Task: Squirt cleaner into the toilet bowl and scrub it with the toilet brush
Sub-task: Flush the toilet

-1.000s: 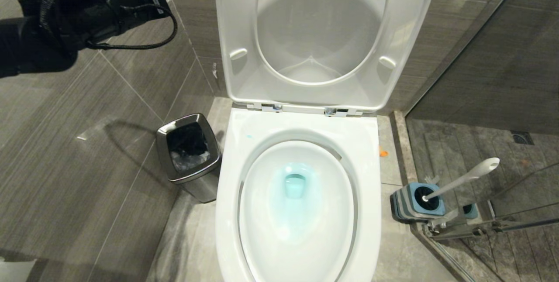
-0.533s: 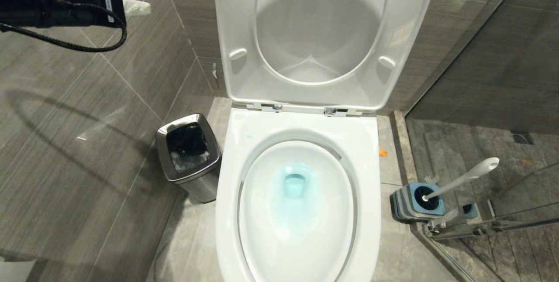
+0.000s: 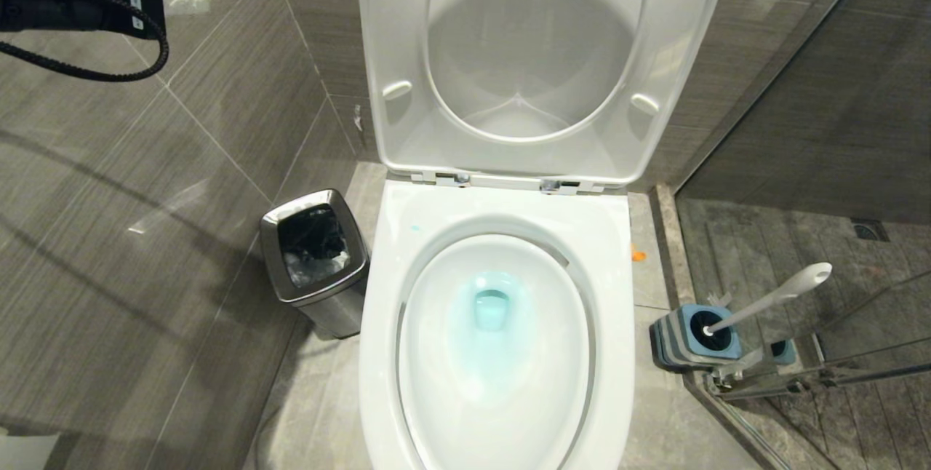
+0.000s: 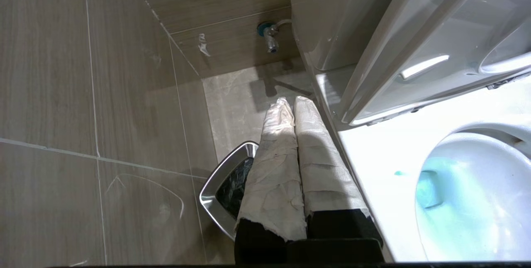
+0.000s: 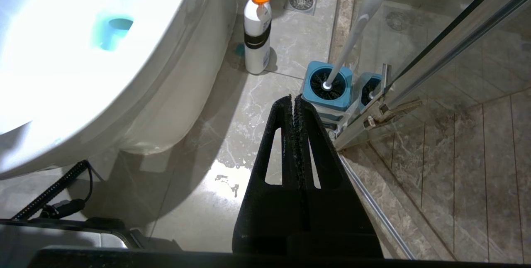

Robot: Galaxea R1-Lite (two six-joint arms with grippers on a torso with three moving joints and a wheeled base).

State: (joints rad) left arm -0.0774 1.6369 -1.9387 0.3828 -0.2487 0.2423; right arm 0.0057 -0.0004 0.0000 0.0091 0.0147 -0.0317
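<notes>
The toilet bowl (image 3: pixel 614 259) stands open, with its seat and lid (image 3: pixel 538 55) raised against the back. Turquoise cleaner (image 3: pixel 491 310) tints the water, and a small teal spot (image 3: pixel 415 228) lies on the rim. The toilet brush (image 3: pixel 778 294) leans in its blue-and-grey holder (image 3: pixel 691 343) on the floor to the right; its black head sits in the holder (image 5: pixel 330 85). My left gripper (image 3: pixel 185 1) hangs high at the far left, white-wrapped fingers shut and empty (image 4: pixel 290 102). My right gripper (image 5: pixel 292 98) is shut and empty, low beside the bowl, pointing toward the holder.
A small steel bin (image 3: pixel 316 259) stands left of the bowl, below my left gripper. A white bottle with an orange cap (image 5: pixel 257 31) stands on the floor by the bowl's right side. A glass shower door and its metal rail (image 3: pixel 800 375) close off the right. Tiled walls stand left and behind.
My left arm has drawn back to the left and up, toward the picture's top left corner. Toilet, brush and bin have not moved.
</notes>
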